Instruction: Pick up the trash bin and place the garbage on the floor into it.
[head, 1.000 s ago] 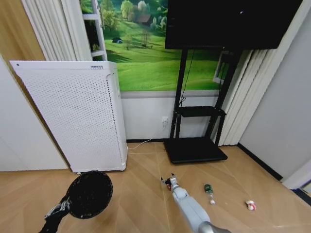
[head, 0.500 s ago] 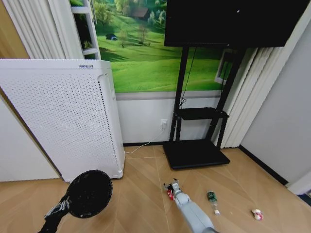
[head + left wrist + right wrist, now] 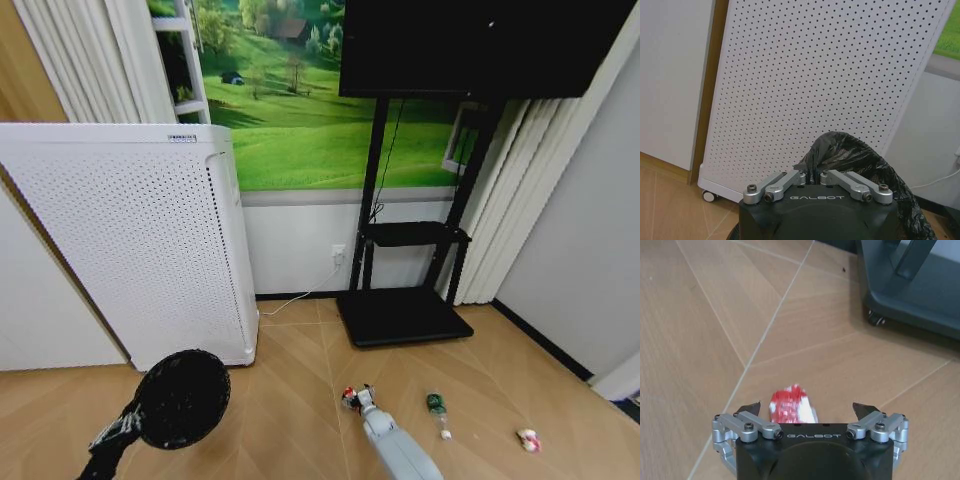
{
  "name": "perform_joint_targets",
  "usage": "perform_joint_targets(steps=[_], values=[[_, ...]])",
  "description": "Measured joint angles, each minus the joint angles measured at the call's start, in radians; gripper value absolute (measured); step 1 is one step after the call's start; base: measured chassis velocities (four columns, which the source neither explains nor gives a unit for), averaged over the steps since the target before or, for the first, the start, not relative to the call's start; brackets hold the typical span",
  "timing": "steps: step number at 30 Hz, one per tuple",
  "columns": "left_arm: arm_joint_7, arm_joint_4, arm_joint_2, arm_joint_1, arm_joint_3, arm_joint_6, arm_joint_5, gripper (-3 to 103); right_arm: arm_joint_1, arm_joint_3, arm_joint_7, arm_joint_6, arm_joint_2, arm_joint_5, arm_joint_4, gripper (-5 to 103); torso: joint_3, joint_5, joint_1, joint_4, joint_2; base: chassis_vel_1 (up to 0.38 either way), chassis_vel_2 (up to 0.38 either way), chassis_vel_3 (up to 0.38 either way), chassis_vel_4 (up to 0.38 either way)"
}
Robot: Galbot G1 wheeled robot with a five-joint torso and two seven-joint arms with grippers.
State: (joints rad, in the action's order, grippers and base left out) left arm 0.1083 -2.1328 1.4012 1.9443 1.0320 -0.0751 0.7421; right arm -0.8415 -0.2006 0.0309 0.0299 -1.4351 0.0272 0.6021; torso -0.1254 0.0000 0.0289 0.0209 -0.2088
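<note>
White perforated air purifier (image 3: 135, 245) stands at left w/ the black TV stand (image 3: 405, 310) beside it on the wood floor (image 3: 290, 400), both behind the work area. Trash bin (image 3: 183, 398), 1 only, lined w/ black bag, is off the floor, left gripper (image 3: 812, 178) clenched on its rim. Garbage, 3 pcs on floor: red-white piece (image 3: 791, 406) between the spread fingers of the right gripper (image 3: 810, 411), green bottle (image 3: 436, 407) near it, 2nd red-white piece (image 3: 528, 440) farther right.

The floor (image 3: 700, 315) is smooth wood planks, the tall white box (image 3: 140, 240) is matt plastic full of tiny holes, the trash bin (image 3: 183, 398) has a shiny, crinkly black plastic bag, and the right gripper (image 3: 810, 412) has silver metal fingers (image 3: 747, 426).
</note>
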Motion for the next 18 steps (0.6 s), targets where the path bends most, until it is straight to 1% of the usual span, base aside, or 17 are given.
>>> perform_joint_targets(steps=[7, 8, 9, 10, 11, 12, 15, 16, 18], values=[[0.000, 0.002, -0.001, 0.000, 0.000, 0.000, 0.000, 7, -0.014, -0.007, -0.024, 0.011, 0.006, -0.002, -0.006, 100, 0.000, 0.0000, 0.000, -0.0001, 0.000, 0.000, 0.000, 0.000, 0.000], [-0.001, 0.004, -0.002, 0.000, 0.000, 0.001, 0.000, 7, -0.018, -0.004, -0.032, 0.011, 0.010, -0.001, -0.006, 103, 0.000, 0.0000, 0.000, 0.0001, 0.000, 0.000, 0.000, 0.000, 0.000], [-0.002, 0.005, -0.002, -0.001, -0.001, 0.003, 0.001, 7, -0.018, -0.004, -0.034, 0.010, 0.010, -0.001, -0.008, 100, 0.000, 0.0000, 0.000, 0.0001, 0.000, 0.000, 0.000, 0.000, 0.000], [-0.002, 0.005, -0.002, -0.001, -0.001, 0.003, 0.001, 7, -0.018, -0.004, -0.034, 0.010, 0.010, -0.001, -0.008, 100, 0.000, 0.0000, 0.000, 0.0001, 0.000, 0.000, 0.000, 0.000, 0.000], [-0.004, 0.005, -0.003, -0.003, -0.002, 0.005, 0.001, 7, -0.017, -0.006, -0.034, 0.009, 0.007, -0.001, -0.014, 95, 0.000, 0.0000, 0.000, 0.0001, 0.000, 0.000, 0.000, 0.000, 0.000], [-0.004, 0.005, -0.003, -0.003, -0.002, 0.005, 0.001, 7, -0.017, -0.006, -0.034, 0.009, 0.007, -0.001, -0.014, 95, 0.000, 0.0000, 0.000, 0.0001, 0.000, 0.000, 0.000, 0.000, 0.000], [-0.007, 0.005, -0.004, -0.005, -0.007, 0.005, 0.001, 7, -0.011, -0.005, -0.035, 0.009, 0.000, 0.004, -0.020, 82, 0.000, 0.0000, 0.000, 0.0000, 0.000, 0.000, 0.000, 0.000, 0.000], [-0.007, 0.005, -0.004, -0.005, -0.007, 0.005, 0.001, 7, -0.011, -0.005, -0.035, 0.009, 0.000, 0.004, -0.020, 82, 0.000, 0.0000, 0.000, 0.0000, 0.000, 0.000, 0.000, 0.000, 0.000], [-0.008, 0.005, -0.004, -0.006, -0.007, 0.005, 0.001, 7, -0.008, -0.008, -0.033, 0.005, -0.006, 0.009, -0.026, 71, 0.000, 0.0000, 0.000, -0.0001, 0.000, 0.000, 0.000, 0.000, 0.000]])
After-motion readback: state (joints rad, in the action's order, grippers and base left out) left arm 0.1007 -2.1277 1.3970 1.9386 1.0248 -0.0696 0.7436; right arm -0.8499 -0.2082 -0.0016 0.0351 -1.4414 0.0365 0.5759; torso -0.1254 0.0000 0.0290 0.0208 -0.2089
